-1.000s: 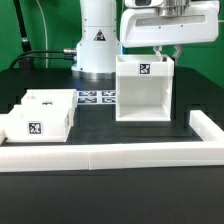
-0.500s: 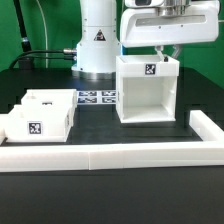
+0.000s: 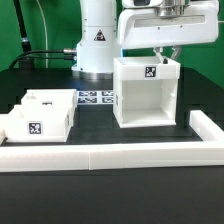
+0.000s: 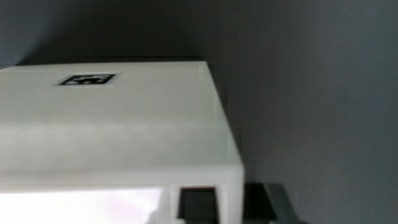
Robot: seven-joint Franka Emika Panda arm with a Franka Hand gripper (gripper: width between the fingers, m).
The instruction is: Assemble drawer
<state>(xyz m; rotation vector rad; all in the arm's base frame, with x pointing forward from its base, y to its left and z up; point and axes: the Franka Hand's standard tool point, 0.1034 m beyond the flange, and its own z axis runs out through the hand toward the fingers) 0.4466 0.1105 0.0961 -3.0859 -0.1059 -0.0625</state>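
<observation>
The drawer's large white housing [image 3: 147, 95] stands on the black table with its open side toward the camera and a tag on the strip above the opening. My gripper [image 3: 165, 54] is at the top edge of its side wall, on the exterior view's right. In the wrist view my gripper [image 4: 237, 202] straddles the housing's wall [image 4: 125, 120], one dark finger [image 4: 205, 205] on each side, shut on it. The two small trays [image 3: 40, 113] lie side by side at the exterior view's left, apart from the housing.
A long low white border wall [image 3: 100, 156] runs along the front and turns up at the exterior view's right [image 3: 208, 128]. The marker board [image 3: 97, 98] lies behind the trays. The arm's base [image 3: 97, 40] stands at the back.
The housing has shifted slightly, first toward the exterior view's right, then back left and a little down, with the gripper still on its wall. The trays have not moved.
</observation>
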